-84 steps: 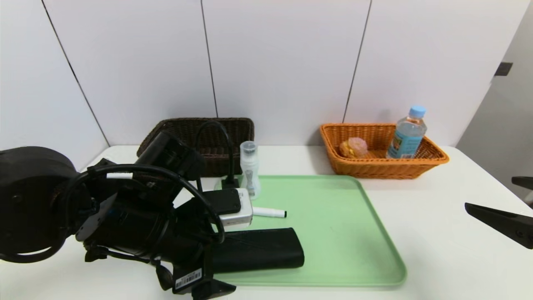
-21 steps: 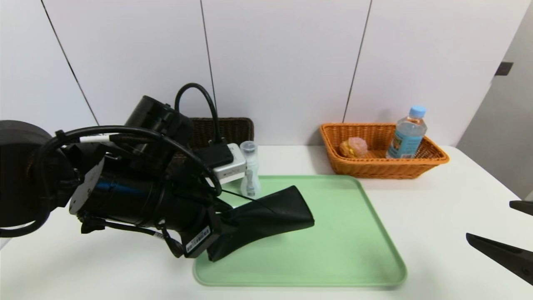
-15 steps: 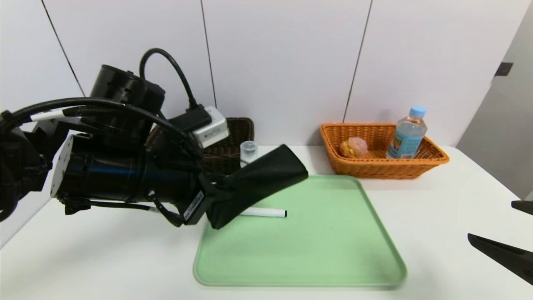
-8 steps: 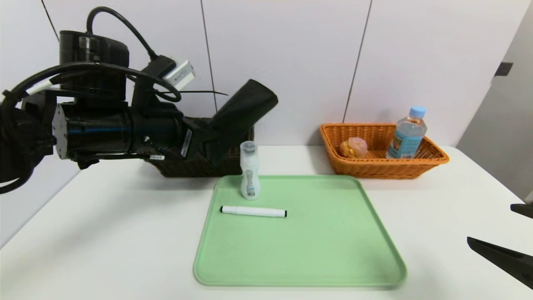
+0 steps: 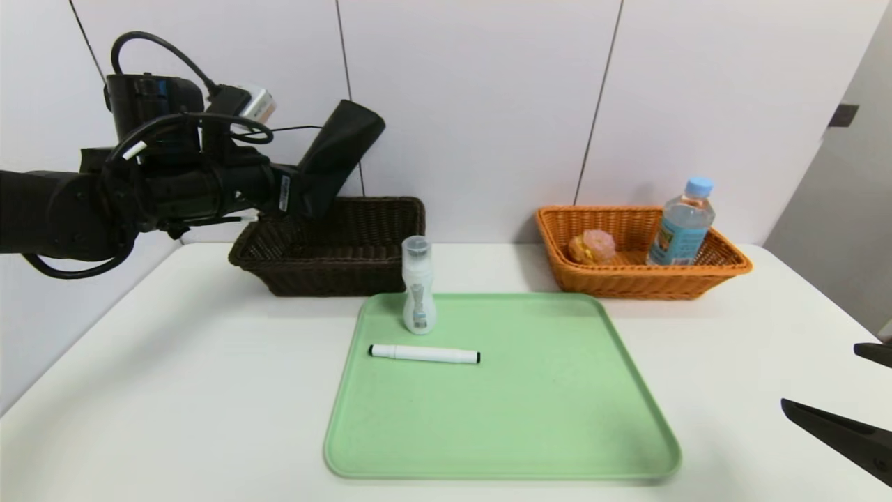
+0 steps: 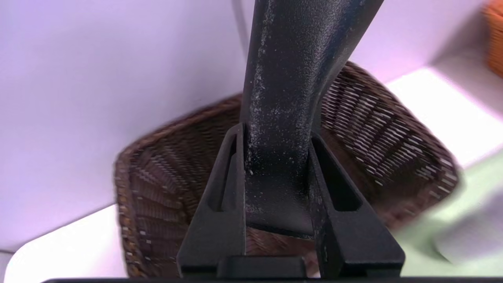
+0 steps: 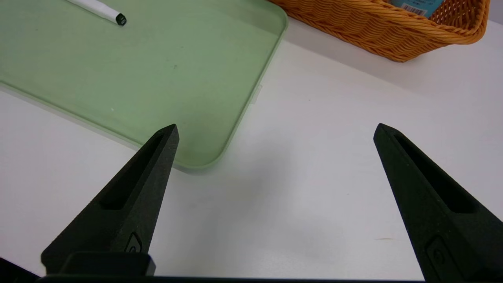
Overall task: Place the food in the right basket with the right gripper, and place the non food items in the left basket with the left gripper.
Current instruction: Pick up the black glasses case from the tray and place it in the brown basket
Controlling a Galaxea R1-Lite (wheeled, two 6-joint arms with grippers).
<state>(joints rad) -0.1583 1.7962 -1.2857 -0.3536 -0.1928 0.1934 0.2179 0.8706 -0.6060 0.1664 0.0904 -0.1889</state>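
Left wrist view: we note the left gripper (image 6: 277,184), fingers (image 6: 220,212) pinching a black pouch (image 6: 290,78) above the dark brown basket (image 6: 157,177). Right gripper (image 7: 275,133), fingers spread, idles over the table (image 7: 314,177).

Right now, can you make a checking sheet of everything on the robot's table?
Surface: white table, green tray in the middle.
Job's things: black pouch held above the brown basket; marker and small clear bottle on the tray; water bottle and pastry in the orange basket.
Clutter: nothing seen.
Claws: left claw shut on the pouch; right claw open, low above the table beside the tray.
Cables: black cable looping over the left arm.
Surroundings: white panel wall.
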